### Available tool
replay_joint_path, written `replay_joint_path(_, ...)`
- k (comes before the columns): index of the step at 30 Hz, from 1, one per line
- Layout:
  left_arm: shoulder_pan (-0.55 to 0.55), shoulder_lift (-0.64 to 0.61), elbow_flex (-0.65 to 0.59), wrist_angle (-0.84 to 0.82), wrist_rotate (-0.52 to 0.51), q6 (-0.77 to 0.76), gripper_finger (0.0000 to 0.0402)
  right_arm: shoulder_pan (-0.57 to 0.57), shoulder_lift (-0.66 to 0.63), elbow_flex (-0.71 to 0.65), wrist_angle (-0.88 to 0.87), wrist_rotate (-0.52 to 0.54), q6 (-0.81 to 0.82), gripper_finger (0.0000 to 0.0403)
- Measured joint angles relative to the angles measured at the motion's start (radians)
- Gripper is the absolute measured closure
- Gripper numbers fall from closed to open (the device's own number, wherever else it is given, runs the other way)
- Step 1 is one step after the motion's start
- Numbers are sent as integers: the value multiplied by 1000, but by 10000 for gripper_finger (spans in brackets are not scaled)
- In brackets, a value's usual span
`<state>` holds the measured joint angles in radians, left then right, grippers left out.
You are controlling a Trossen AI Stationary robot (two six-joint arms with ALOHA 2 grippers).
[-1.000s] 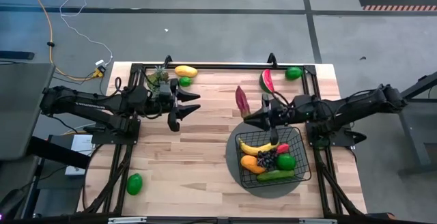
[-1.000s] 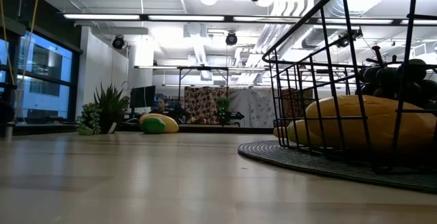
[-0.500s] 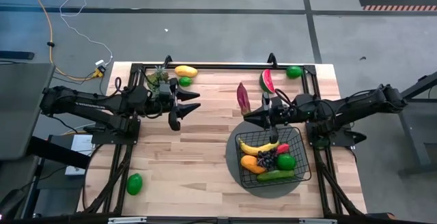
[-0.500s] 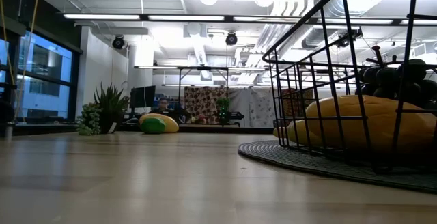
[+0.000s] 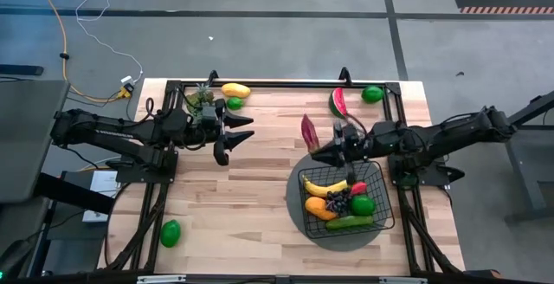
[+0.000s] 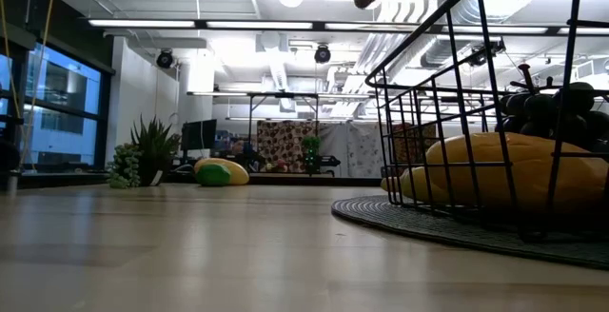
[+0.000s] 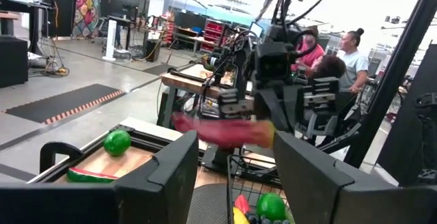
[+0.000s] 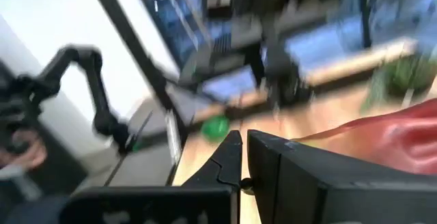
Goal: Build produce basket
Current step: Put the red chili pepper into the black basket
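Above the basket's (image 5: 345, 196) back rim, your right gripper (image 5: 322, 151) is carrying a long dark-red piece of produce (image 5: 308, 132), clamped at its lower end with the jaws fully closed on it. Against the earlier high views, the piece is now sitting slightly lower and closer to the basket, and the wrist is shifting a touch toward the basket; in the low view the dark shape at the top edge is sliding toward the basket side too. Your left gripper (image 5: 230, 136) is hanging over the bare wood near the left rear of the table, unchanged, jaws partly apart and holding nothing.

The basket is resting on the round grey mat (image 5: 303, 223), right of centre, already holding a banana (image 5: 322, 186), a red chili (image 5: 358, 188), grapes (image 5: 337, 203), an orange mango (image 5: 317, 208), a lime (image 5: 363, 205) and a cucumber (image 5: 348, 222). Outside it you're seeing a watermelon slice (image 5: 338, 103) and a lime (image 5: 372, 93) at the rear right, a yellow mango (image 5: 235, 90) and a small lime (image 5: 234, 103) at the rear left, and another lime (image 5: 170, 232) at the front left.

Hard to read: the right wrist view is smearing, showing the red piece just as a blur (image 8: 389, 135) past the fingers. The low view is cutting off both grippers at the top edge. I can't tell exactly what the red piece is.
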<state>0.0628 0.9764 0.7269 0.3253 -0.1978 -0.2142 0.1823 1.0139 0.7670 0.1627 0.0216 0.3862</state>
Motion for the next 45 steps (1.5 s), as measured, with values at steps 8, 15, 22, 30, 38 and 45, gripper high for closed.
replay_joint_path(8,2,0,0,0,0,0,223,244,47,337,-726,155,218,403)
replay_joint_path(15,2,0,0,-9,0,0,223,439,126,435,-941,268,723,403)
replay_joint_path(22,2,0,0,-16,0,12,223,518,245,438,-1077,246,1146,403)
replay_joint_path(30,2,0,0,-16,0,61,223,495,372,438,-1314,243,1500,403)
replay_joint_path(38,2,0,0,-16,1,61,223,445,448,438,-1317,289,1657,403)
replay_joint_path(45,2,0,0,-16,1,61,223,405,505,438,-1323,332,1712,403)
